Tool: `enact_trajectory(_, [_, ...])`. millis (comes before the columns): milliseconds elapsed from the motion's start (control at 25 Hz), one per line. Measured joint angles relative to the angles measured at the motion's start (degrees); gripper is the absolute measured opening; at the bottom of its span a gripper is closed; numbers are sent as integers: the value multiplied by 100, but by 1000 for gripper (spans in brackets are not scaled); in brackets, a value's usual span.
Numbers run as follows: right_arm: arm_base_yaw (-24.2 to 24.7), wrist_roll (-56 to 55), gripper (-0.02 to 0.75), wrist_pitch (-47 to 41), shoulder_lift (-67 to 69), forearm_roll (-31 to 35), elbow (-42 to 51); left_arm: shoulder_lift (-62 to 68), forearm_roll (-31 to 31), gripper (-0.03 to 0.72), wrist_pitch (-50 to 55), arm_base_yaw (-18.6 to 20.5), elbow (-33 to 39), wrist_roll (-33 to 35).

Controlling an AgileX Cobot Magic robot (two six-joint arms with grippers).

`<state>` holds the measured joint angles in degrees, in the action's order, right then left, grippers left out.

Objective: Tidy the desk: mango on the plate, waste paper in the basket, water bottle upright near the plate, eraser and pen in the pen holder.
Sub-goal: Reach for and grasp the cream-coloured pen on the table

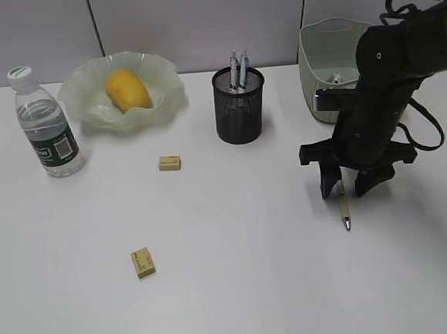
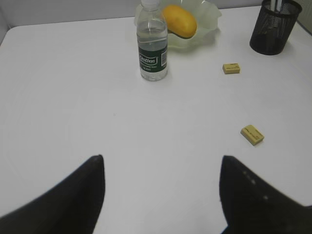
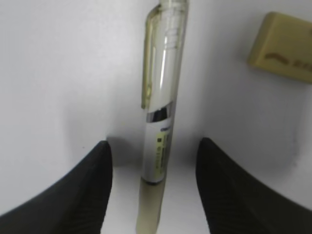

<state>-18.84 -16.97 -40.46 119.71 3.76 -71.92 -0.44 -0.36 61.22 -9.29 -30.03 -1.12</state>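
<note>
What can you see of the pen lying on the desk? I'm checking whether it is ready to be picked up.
The pen is a slim clear-plastic click pen with a pale yellowish clip and grip and a black band. It lies flat on the white desk, right of the pen holder, between the open jaws of the right gripper, which do not visibly clamp it.

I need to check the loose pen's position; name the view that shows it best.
The right wrist view: the pen fills the frame between the open tool's fingers. The exterior view shows it small on the desk; the left wrist view misses it.

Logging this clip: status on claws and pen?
Right claw open, straddling pen on desk, no grip. Left claw open, empty. Nothing blocking.
</note>
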Motion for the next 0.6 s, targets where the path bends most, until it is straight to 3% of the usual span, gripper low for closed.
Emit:
enact_trajectory(360, [0, -61, 357, 44, 145, -58, -104, 0, 0, 557, 0, 0, 0, 0])
enact_trajectory(600, [10, -66, 118, 17, 183, -95, -188, 0, 0, 550, 0, 0, 0, 0])
